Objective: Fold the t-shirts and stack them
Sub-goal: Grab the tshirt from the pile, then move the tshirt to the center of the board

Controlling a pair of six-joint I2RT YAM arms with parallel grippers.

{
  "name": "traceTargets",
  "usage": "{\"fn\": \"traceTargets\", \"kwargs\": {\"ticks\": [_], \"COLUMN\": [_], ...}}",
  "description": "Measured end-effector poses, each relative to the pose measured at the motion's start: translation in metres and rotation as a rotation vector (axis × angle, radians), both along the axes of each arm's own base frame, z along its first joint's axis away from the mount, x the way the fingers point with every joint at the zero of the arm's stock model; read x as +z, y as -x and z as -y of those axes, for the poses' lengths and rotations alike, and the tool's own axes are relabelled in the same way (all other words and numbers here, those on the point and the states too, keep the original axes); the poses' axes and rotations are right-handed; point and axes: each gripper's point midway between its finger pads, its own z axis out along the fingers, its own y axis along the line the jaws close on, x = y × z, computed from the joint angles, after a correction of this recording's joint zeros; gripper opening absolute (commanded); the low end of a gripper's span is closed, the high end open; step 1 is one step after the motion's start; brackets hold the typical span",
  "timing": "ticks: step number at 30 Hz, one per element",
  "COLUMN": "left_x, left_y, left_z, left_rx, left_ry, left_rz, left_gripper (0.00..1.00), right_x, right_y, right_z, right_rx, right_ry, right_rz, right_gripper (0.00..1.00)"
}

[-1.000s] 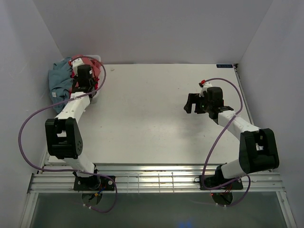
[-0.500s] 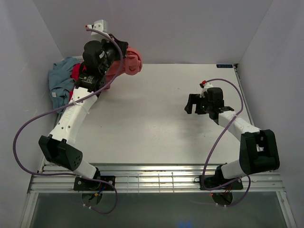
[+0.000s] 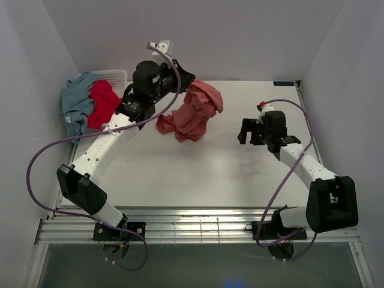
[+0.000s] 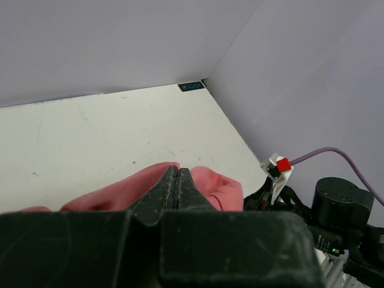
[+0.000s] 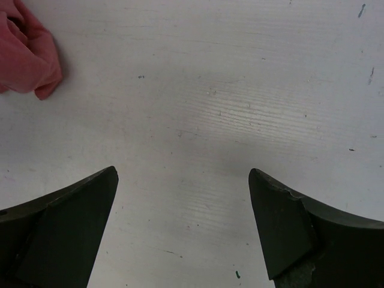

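Both arm bases sit at the near edge of the tabletop (image 3: 180, 174). The right arm (image 3: 300, 162) reaches forward along the right side. The right claw (image 3: 242, 131) hangs over the right half of the tabletop, past the middle, fingers spread wide, nothing between them. The right wrist view shows the same: right claw (image 5: 182, 174) wide apart above bare tabletop (image 5: 240, 90), with a corner of the salmon shirt (image 5: 27, 57) at the top left, well apart from the fingers.

The left arm (image 3: 102, 147) stretches from the near-left up and across toward the far edge, a purple cable (image 3: 36, 162) looping beside it. The left claw (image 3: 187, 79) is raised near the far edge, left of centre, fingers pressed together and pinching the salmon shirt (image 3: 195, 111). The shirt hangs from it in a crumpled bunch over the far middle of the tabletop; its lower end is at or just above the surface, cannot tell which. In the left wrist view the left claw (image 4: 176, 174) tips meet on a fold of the salmon shirt (image 4: 210, 183), with the tabletop (image 4: 90, 126) below.

At the far-left corner stands a white basket (image 3: 114, 76). The crimson shirt (image 3: 103, 102) lies crumpled inside it. The grey-blue shirt (image 3: 75, 105) is just left of it, touching it, draped at the left edge.
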Motion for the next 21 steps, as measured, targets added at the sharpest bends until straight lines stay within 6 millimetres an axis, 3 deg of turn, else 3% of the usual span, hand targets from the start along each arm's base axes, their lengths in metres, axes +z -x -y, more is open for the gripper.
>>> {"fn": "traceTargets", "kwargs": {"ticks": [3, 6, 10, 14, 17, 21], "left_x": [0.011, 0.003, -0.034, -0.095, -0.135, -0.168], "left_y": [0.005, 0.01, 0.006, -0.006, -0.01, -0.019], "left_z": [0.005, 0.016, 0.043, 0.056, 0.046, 0.005], "left_rx": [-0.039, -0.102, -0.178, -0.151, -0.073, 0.154], "left_ry": [0.025, 0.052, 0.046, -0.008, -0.06, -0.122], "left_rz": [0.015, 0.006, -0.057, -0.154, -0.215, -0.259], "left_gripper": [0.0, 0.0, 0.0, 0.0, 0.0, 0.0], "right_x": [0.002, 0.007, 0.012, 0.015, 0.018, 0.02], "right_y": [0.002, 0.005, 0.009, 0.013, 0.016, 0.02], "right_z": [0.004, 0.008, 0.016, 0.02, 0.02, 0.01], "right_rx": [-0.019, -0.037, -0.066, -0.082, -0.075, -0.025], "right_ry": [0.01, 0.02, 0.042, 0.057, 0.055, 0.019], "right_rz": [-0.002, 0.005, 0.011, 0.013, 0.014, 0.01], "right_gripper": [0.95, 0.95, 0.95, 0.95, 0.95, 0.95]}}
